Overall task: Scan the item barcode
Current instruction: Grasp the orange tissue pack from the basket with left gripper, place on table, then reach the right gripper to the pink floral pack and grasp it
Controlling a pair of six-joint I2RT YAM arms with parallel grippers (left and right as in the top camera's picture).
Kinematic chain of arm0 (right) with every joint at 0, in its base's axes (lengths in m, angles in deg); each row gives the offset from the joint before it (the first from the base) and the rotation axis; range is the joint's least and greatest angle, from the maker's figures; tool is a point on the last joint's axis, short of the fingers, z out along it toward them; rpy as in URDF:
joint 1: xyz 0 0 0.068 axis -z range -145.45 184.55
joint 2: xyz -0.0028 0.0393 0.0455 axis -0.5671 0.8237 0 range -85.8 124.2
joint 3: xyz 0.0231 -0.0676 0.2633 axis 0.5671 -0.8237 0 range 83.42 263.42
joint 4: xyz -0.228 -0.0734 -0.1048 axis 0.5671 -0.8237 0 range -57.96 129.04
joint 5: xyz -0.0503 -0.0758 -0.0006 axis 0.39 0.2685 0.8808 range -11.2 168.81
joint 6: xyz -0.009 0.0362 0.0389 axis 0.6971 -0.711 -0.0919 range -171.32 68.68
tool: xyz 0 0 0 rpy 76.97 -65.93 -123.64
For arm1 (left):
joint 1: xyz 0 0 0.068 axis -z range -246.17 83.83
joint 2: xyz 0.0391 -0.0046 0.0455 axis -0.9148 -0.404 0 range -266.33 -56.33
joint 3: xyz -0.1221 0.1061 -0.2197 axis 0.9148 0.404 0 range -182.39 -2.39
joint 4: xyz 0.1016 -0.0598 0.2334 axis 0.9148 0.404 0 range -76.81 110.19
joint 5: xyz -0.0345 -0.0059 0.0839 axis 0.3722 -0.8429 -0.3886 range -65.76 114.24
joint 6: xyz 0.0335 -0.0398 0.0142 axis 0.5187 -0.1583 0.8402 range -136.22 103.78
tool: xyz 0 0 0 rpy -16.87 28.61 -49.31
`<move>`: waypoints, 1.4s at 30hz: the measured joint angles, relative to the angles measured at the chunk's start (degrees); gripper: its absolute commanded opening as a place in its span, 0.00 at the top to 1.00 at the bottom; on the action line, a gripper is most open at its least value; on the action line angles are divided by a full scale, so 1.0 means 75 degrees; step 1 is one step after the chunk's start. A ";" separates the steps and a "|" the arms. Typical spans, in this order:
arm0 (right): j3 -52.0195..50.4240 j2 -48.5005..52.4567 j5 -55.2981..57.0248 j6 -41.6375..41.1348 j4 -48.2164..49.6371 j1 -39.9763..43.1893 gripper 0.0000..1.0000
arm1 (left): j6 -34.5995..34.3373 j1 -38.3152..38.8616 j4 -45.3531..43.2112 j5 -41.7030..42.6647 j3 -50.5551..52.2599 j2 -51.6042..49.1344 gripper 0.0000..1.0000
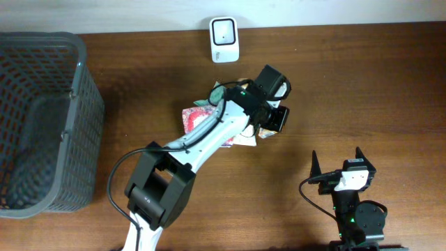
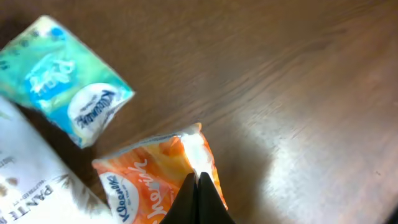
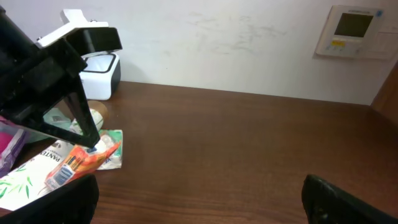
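An orange Kleenex tissue pack [image 2: 146, 180] is held tilted off the brown table, and my left gripper [image 2: 198, 178] is shut on its white sealed edge. In the right wrist view the same orange pack [image 3: 73, 163] hangs tilted from the left fingertips, its low end on the pile. The white barcode scanner [image 1: 224, 40] stands at the table's back edge, apart from the left gripper [image 1: 270, 124]. My right gripper [image 3: 199, 202] sits open near the front edge with nothing between its fingers.
A teal Kleenex pack [image 2: 68, 87] and a white Pantene tube [image 2: 28, 180] lie beside the orange pack among several small packets [image 1: 198, 115]. A dark mesh basket [image 1: 42, 118] fills the left side. A wall panel [image 3: 353, 30] hangs behind.
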 measured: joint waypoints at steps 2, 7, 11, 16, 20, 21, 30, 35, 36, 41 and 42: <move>0.0000 0.0000 0.0000 -0.0003 -0.0003 0.0000 0.01 | -0.0172 0.0128 0.0000 -0.0641 0.0000 -0.0003 0.58; 0.0000 0.0000 0.0000 0.0000 -0.0003 0.0000 0.01 | -0.0239 0.0262 -0.0003 -0.1151 -0.0003 -0.0003 0.33; 0.0000 0.0000 0.0000 -0.0003 -0.0003 0.0000 0.01 | 0.0009 -0.0152 0.0615 -0.1180 -0.0749 0.0117 0.00; 0.0000 0.0000 0.0003 -0.0003 0.0000 0.0000 0.01 | 0.0312 -0.2066 0.2081 -0.1233 -0.1250 0.2305 0.01; 0.0000 0.0000 0.0000 0.0000 0.0000 0.0000 0.01 | 0.0338 -0.3477 0.2556 -0.1323 -0.1323 0.2748 0.01; 0.0000 0.0000 0.0000 0.0000 0.0000 0.0000 0.01 | 0.0338 -0.3704 0.2594 -0.1326 -0.1323 0.2734 0.01; 0.0000 0.0000 0.0000 -0.0003 0.0000 0.0000 0.01 | 0.0341 -0.4062 0.2585 -0.1434 -0.1323 0.2731 0.01; 0.0000 0.0000 0.0000 0.0003 0.0000 0.0000 0.01 | 0.0344 -0.4062 0.2378 -0.3013 -0.1323 0.2731 0.01; 0.0000 0.0000 0.0000 -0.0006 0.0000 0.0000 0.01 | 0.0361 -0.4062 0.2299 -0.3453 -0.1323 0.2731 0.01; 0.0000 0.0000 -0.0003 -0.0003 0.0006 0.0000 0.01 | 0.0367 -0.4150 0.2197 -0.4578 -0.1323 0.2731 0.01; 0.0000 0.0000 -0.0251 0.0000 0.0038 0.0000 0.01 | 0.0367 -0.4156 0.2197 -0.4578 -0.1323 0.2731 0.01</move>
